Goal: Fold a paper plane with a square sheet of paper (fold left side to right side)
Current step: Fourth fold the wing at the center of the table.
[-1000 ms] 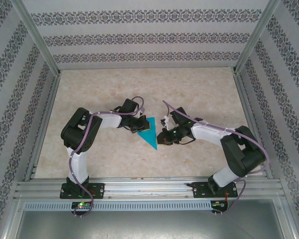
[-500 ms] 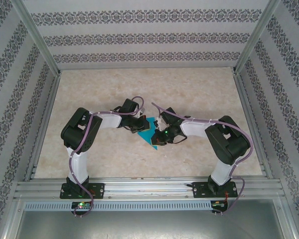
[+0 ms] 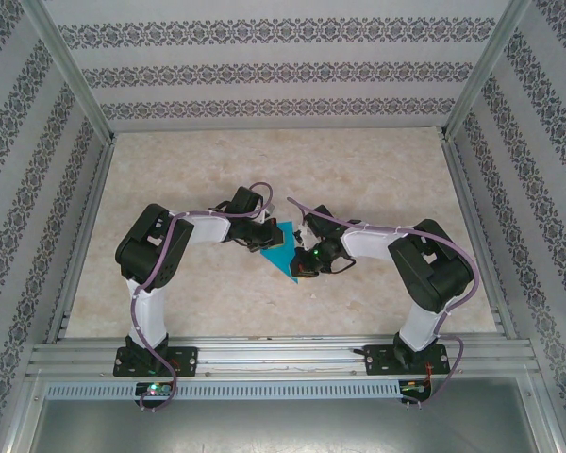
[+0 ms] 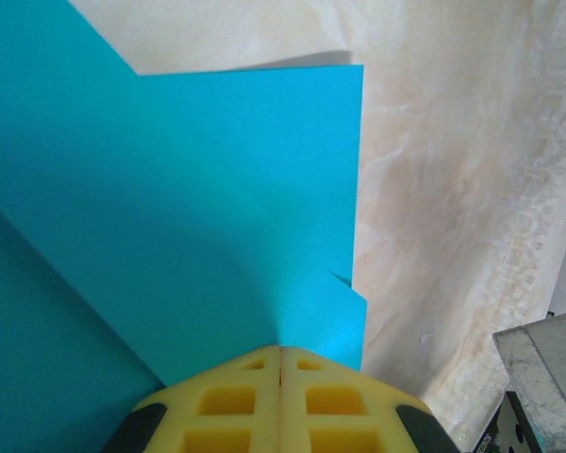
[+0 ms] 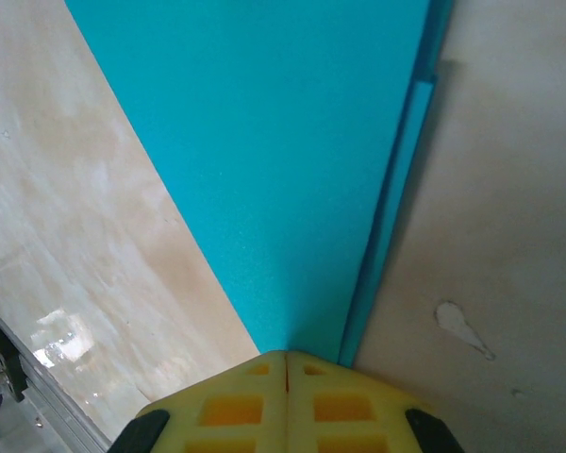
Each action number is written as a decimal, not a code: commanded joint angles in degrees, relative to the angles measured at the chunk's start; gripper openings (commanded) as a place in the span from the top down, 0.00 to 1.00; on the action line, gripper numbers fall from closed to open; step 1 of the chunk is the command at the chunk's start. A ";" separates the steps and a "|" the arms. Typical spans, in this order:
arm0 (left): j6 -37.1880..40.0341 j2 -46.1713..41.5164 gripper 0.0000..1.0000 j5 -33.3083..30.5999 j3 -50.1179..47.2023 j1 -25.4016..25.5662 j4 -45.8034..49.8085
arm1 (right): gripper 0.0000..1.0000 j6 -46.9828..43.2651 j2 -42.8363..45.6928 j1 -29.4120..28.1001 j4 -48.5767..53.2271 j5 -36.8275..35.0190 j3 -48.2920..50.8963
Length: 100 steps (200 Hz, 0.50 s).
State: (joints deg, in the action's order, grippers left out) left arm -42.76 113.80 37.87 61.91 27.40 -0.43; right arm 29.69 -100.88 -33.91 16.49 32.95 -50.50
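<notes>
Here, teal sheet of paper (image 3: pixel 281 253) folded into a pointy shape, flat in the middle of the table (image 3: pixel 387 179), left gripper (image 4: pixel 280 353) closed tight, holding nothing, tips on the paper's left side, right gripper (image 5: pixel 286 358) closed tight too, holding nothing, tips at the paper's near right edge

— How do the arms sit?
— Left arm (image 3: pixel 149 247) and right arm (image 3: pixel 432 269) bend inward, wrists close together mid-scene.
— And the grippers?
— Left gripper (image 4: pixel 281 353) and right gripper (image 5: pixel 286 358): each closed tight, 2 pads touching.
</notes>
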 commanded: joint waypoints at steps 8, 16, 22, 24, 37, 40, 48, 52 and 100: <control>0.77 3.37 1.00 -6.84 -0.33 -0.32 5.65 | 1.00 -1.76 0.58 0.26 4.64 -2.85 0.35; 0.78 3.37 1.00 -6.76 -0.31 -0.32 5.66 | 1.00 -2.19 0.66 0.25 5.54 -3.06 0.16; 0.70 3.23 1.00 -6.84 -0.40 -0.28 5.69 | 1.00 -2.60 0.83 0.37 6.33 -2.92 0.05; 0.61 3.20 1.00 -6.84 -0.43 -0.32 5.70 | 1.00 -2.73 0.96 0.39 6.53 -2.77 0.03; -0.17 2.70 1.00 -6.13 -0.90 -0.33 4.42 | 1.00 -3.06 2.91 0.97 5.80 -0.78 0.59; -0.52 2.54 1.00 -5.87 -1.13 -0.33 3.76 | 1.00 -2.95 3.56 1.18 5.35 -0.25 0.84; -1.69 2.00 1.00 -4.81 -1.68 -0.30 1.77 | 0.97 -2.80 5.45 1.78 4.11 1.00 1.46; -2.21 1.73 1.00 -4.15 -1.90 -0.30 0.74 | 0.95 -2.68 6.40 2.31 3.40 1.72 1.81; -5.80 -4.00 0.83 0.91 -0.96 -0.24 -7.32 | 0.65 -3.29 10.81 9.40 -4.85 7.44 4.10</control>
State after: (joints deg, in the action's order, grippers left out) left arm -46.33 113.56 38.48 61.04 27.38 -4.10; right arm 27.94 -90.65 -26.55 15.92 36.73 -47.33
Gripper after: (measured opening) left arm 0.124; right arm 0.297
